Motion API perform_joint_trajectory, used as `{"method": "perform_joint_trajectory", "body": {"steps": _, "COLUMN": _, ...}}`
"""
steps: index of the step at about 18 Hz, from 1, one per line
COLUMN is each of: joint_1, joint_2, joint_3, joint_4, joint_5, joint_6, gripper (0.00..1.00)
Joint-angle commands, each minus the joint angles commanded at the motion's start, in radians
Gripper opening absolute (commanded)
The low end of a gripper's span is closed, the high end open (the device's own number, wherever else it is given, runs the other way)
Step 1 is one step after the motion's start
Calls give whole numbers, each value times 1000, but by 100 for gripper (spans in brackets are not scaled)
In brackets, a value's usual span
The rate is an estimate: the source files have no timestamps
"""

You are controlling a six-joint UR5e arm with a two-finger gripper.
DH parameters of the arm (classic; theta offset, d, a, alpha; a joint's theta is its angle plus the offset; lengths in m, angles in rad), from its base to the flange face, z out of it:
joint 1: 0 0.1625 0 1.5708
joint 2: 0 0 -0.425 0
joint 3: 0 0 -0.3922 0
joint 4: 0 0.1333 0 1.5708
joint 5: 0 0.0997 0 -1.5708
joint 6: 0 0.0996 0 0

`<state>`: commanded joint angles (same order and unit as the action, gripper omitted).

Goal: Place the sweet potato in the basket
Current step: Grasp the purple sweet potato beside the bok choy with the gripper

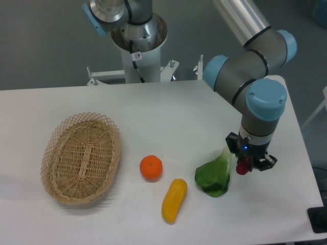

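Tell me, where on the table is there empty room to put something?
The whole back strip of the table is bare, behind the basket. The basket's inside is bare too. Crowded: the front, where orange, yellow vegetable, leafy green and gripper sit close.

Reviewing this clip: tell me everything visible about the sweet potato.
The sweet potato shows only as a small reddish-purple piece, smooth-looking, held upright in the gripper at the table's right side. The fingers hide most of it. It appears lifted off the table, just right of the green leafy vegetable, far from the basket.
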<state>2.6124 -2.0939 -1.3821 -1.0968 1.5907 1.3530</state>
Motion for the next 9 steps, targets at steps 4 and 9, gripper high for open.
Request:
{"method": "perform_joint_trajectory", "body": {"steps": 4, "joint_1": 0, "joint_2": 2, "joint_3": -5, "joint_4": 0, "joint_5": -2, "joint_6": 0, "gripper": 23}}
{"method": "perform_joint_trajectory", "body": {"steps": 9, "joint_1": -5, "joint_2": 0, "joint_3": 0, "joint_4": 0, "joint_5": -8, "joint_6": -15, "gripper": 23}}
